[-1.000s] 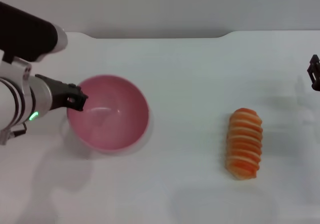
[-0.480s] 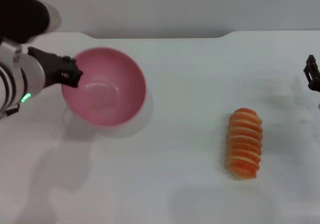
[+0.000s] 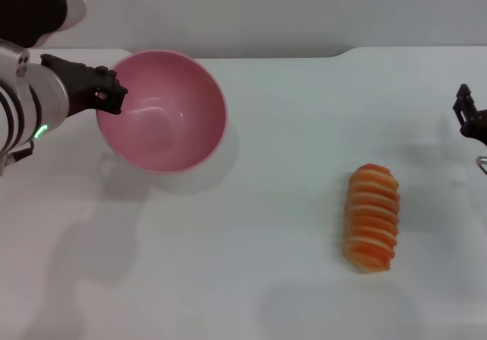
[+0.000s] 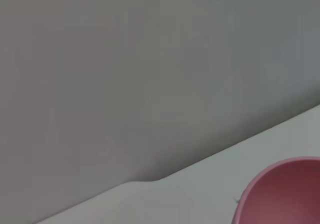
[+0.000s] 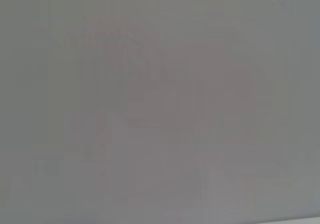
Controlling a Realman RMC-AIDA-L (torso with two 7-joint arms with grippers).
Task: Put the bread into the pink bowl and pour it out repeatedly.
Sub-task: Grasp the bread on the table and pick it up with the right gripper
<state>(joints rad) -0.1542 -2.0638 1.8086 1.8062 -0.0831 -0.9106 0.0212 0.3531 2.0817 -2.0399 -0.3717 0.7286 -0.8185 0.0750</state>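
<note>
Fingers of the left gripper (image 3: 112,96) clamp the rim of the pink bowl (image 3: 163,112) at its 9 o'clock edge, dark fingertips hooked over the lip. Bowl is held off the counter (image 3: 251,279), tilted so the open mouth faces the head camera; shadow sits on the surface just below it. Bowl interior empty, glossy, one highlight near the bottom.

Right gripper (image 3: 470,118) pokes in at the 3 o'clock edge of the head view, only a dark tip visible; can't tell if its fingers are wide or narrow. It is well apart from everything else.

The bread (image 3: 371,217) lies flat on the counter at about 4 o'clock from frame centre, long axis running 12 to 6, pale stripes across the orange segments. Nothing touching it. Well apart from the bowl, which is at about 10 o'clock.

Counts: one bowl, one bread, two grippers in view, one counter.

Left wrist view: a slice of the pink bowl (image 4: 282,191) rim and inner wall in one corner, the white counter (image 4: 200,189) edge with its notch running diagonally, grey wall (image 4: 150,73) filling the rest. No fingers visible there.

Right wrist view: plain grey wall, nothing else to make out.

Counter is white, grey wall behind it along the 12 o'clock side in the head view.
</note>
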